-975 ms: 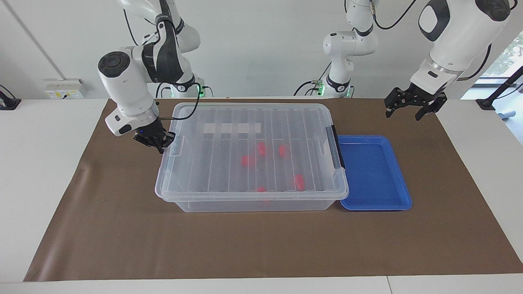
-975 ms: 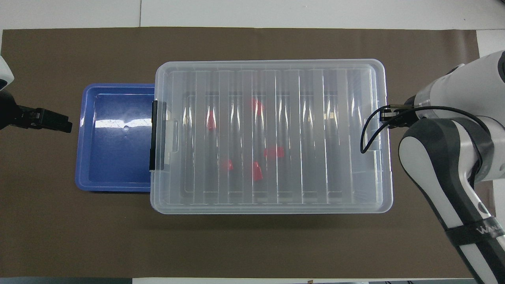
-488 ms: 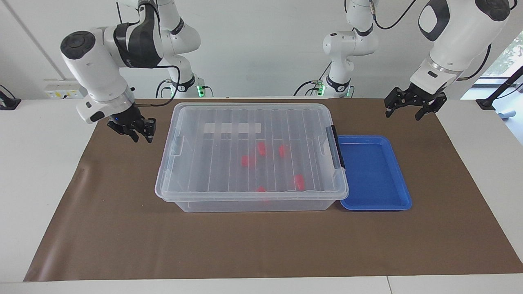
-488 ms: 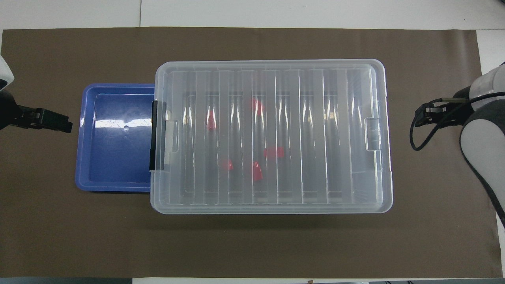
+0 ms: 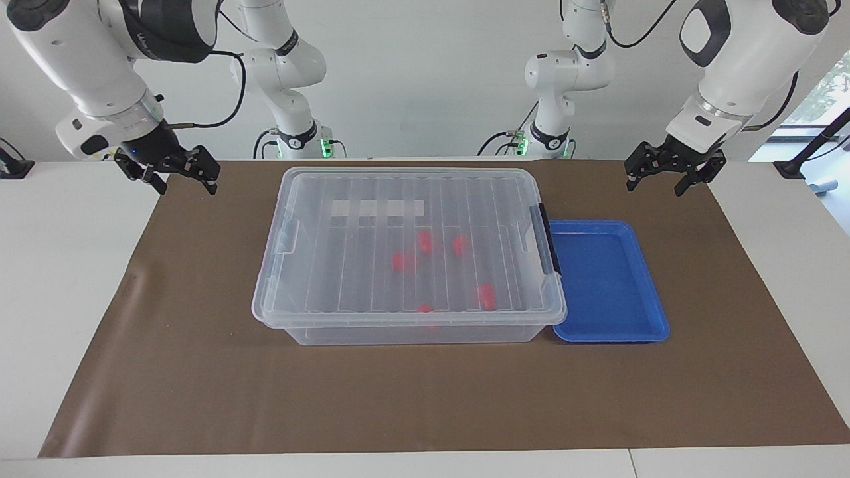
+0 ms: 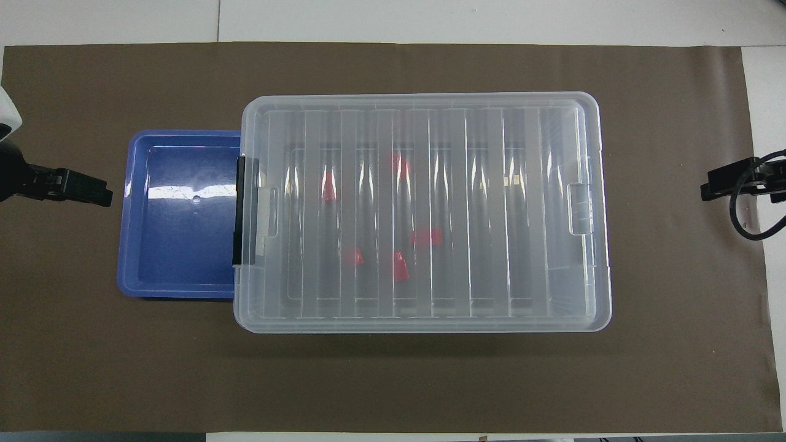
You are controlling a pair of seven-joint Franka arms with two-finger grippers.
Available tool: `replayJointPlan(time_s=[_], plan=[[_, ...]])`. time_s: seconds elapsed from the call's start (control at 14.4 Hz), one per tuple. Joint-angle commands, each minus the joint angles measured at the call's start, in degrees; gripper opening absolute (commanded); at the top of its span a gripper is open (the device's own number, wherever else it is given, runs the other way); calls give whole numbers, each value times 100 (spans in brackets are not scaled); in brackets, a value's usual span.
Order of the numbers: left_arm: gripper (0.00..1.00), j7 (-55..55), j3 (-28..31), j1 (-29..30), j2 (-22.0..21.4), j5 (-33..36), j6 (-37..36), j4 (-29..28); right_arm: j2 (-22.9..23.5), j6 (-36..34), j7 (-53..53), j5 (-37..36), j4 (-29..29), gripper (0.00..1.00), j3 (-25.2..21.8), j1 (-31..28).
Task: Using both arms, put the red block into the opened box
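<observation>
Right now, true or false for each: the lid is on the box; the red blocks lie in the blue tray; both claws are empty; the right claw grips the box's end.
1. The lid is on the box: true.
2. The red blocks lie in the blue tray: false, they are inside the box.
3. Both claws are empty: true; left claw and right claw are open.
4. The right claw grips the box's end: false, it hangs clear of the box.
</observation>
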Motion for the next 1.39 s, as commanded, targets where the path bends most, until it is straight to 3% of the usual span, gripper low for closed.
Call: replayJointPlan(time_s=[0.0,1.32], plan=[[100,103,-13,62,-136,-88,-31,-99,-10,52,-36,-30,14,100,47,-2],[100,103,-13,62,-136,-88,-31,-99,8,79,8,22,75,100,91,17]])
